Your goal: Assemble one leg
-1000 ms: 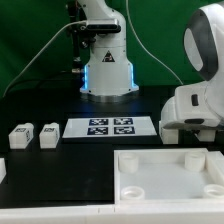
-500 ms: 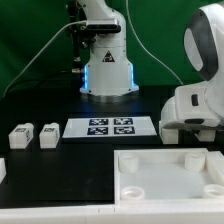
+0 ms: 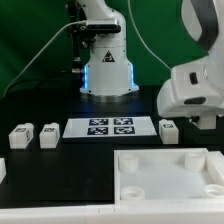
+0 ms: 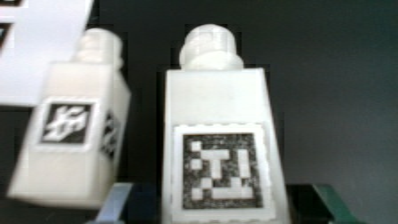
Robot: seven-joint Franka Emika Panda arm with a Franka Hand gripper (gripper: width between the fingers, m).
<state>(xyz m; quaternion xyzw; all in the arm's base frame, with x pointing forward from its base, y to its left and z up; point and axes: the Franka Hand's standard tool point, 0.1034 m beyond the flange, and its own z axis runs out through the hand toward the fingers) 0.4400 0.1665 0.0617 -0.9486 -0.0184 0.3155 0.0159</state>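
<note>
Firstly, in the exterior view, the arm (image 3: 195,90) is being held low over the black table (image 3: 60,105) at the exterior view's right. Its fingers are being hidden under its white casing, so the grip cannot be told from there. A second leg (image 3: 168,128) is being shown resting on the table just below that casing, near the marker board (image 3: 110,127). A third leg (image 3: 20,135) and a fourth leg (image 3: 48,135) are being shown side by side past the board's other end. The big white panel (image 3: 165,175) is being shown in front, nearest the camera.

Next, in the wrist view, the leg (image 4: 214,130) is being clamped by the gripper (image 4: 217,203), with one dark finger (image 4: 128,200) being pressed against each side of its tagged end. The second leg (image 4: 80,120) is being shown just beside it, apart from it.
</note>
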